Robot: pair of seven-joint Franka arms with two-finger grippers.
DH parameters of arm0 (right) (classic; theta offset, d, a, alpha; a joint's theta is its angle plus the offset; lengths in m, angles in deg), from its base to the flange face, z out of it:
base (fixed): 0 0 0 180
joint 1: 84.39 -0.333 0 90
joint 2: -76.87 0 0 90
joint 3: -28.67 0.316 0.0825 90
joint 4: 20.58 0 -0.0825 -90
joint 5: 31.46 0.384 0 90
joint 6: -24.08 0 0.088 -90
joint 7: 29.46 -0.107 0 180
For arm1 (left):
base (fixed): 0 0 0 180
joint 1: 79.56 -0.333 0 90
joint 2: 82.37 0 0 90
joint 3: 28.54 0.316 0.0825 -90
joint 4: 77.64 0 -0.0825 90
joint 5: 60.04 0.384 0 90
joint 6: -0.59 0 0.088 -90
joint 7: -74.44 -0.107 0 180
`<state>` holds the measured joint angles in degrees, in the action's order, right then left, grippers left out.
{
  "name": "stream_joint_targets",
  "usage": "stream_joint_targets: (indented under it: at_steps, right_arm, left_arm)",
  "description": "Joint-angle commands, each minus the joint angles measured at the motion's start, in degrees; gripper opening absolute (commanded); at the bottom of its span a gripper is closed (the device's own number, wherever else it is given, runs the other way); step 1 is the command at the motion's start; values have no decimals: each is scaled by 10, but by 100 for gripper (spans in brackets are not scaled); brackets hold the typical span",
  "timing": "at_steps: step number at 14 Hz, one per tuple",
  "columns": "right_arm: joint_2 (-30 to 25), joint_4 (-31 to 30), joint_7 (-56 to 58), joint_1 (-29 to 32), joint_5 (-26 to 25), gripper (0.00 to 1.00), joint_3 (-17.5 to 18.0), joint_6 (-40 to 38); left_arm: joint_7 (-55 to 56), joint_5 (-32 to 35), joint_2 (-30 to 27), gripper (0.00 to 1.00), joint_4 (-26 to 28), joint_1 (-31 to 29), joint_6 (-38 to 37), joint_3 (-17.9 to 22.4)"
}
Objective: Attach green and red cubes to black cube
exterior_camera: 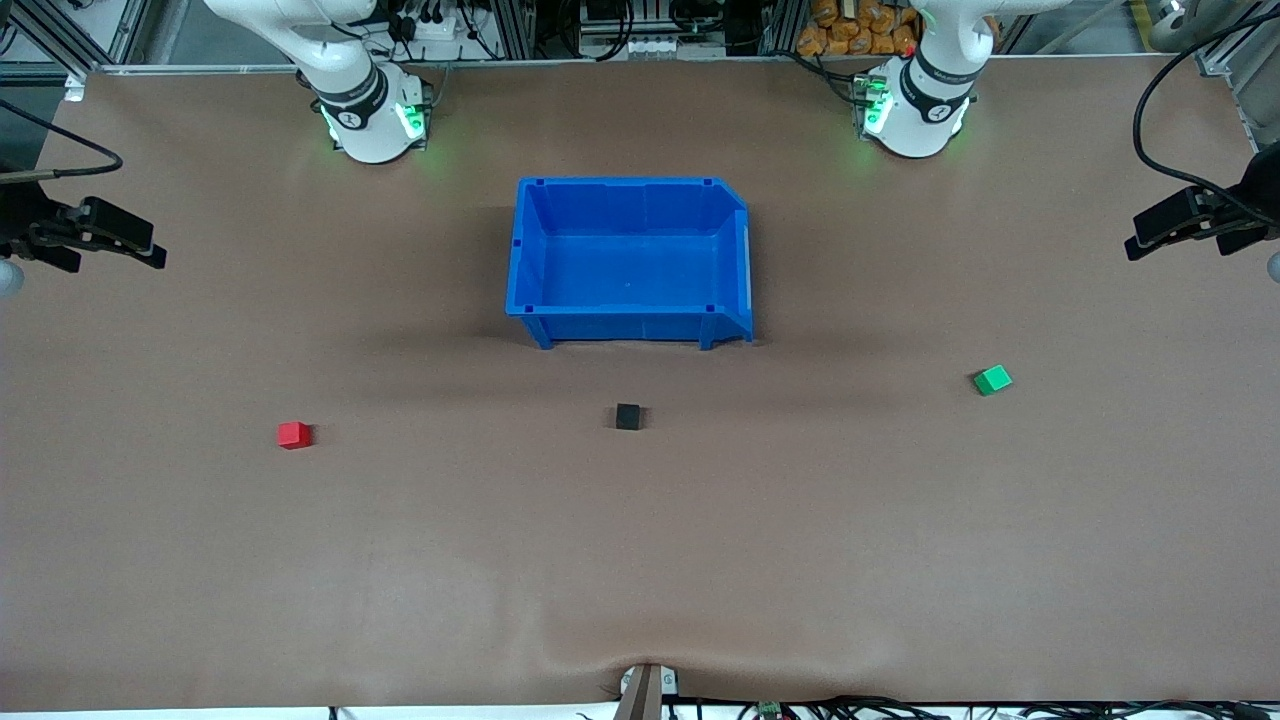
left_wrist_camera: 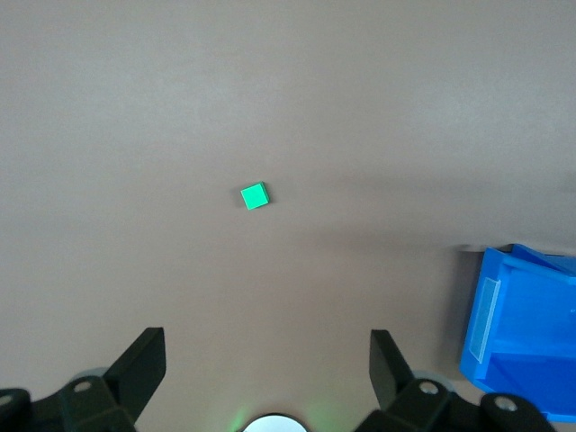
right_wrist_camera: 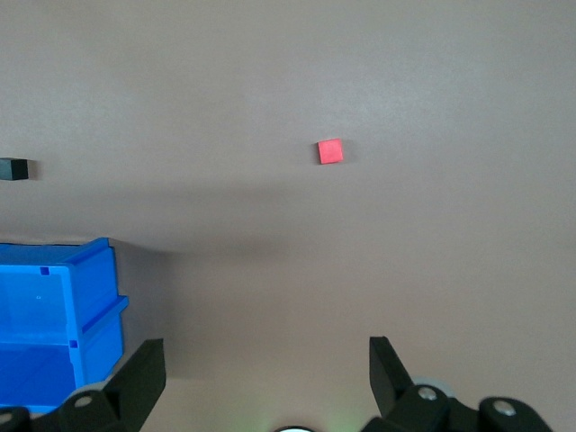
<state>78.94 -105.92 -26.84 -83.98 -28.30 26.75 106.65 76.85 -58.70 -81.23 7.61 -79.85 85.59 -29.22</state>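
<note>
The black cube (exterior_camera: 628, 416) rests on the brown table, a little nearer to the front camera than the blue bin. The red cube (exterior_camera: 294, 434) lies toward the right arm's end and the green cube (exterior_camera: 993, 380) toward the left arm's end, all three well apart. My left gripper (left_wrist_camera: 265, 351) hangs high over the table, open and empty, with the green cube (left_wrist_camera: 255, 195) below it. My right gripper (right_wrist_camera: 265, 355) is also high, open and empty, and its view shows the red cube (right_wrist_camera: 330, 151) and the black cube (right_wrist_camera: 13, 168). Both grippers show in the front view.
An empty blue bin (exterior_camera: 630, 190) stands mid-table between the arm bases and the cubes; it also shows in the left wrist view (left_wrist_camera: 522, 324) and the right wrist view (right_wrist_camera: 54, 315). Black grippers reach in at both table ends.
</note>
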Motion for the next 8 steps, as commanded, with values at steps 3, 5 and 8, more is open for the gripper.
stream_joint_targets:
  at_steps: [3, 5, 8]
  right_arm:
    - [-5, 0, -8, -2, 4, 100, 0, -1]
    - [-5, 0, -8, -2, 5, 100, -1, -1]
    - [-5, 0, -8, -2, 4, 100, -1, -1]
  left_arm:
    - [-1, 8, 4, 100, -10, -2, -3, -3]
    - [0, 12, 5, 100, -9, 3, -2, -4]
    - [-5, 4, 14, 100, -8, -4, -3, -4]
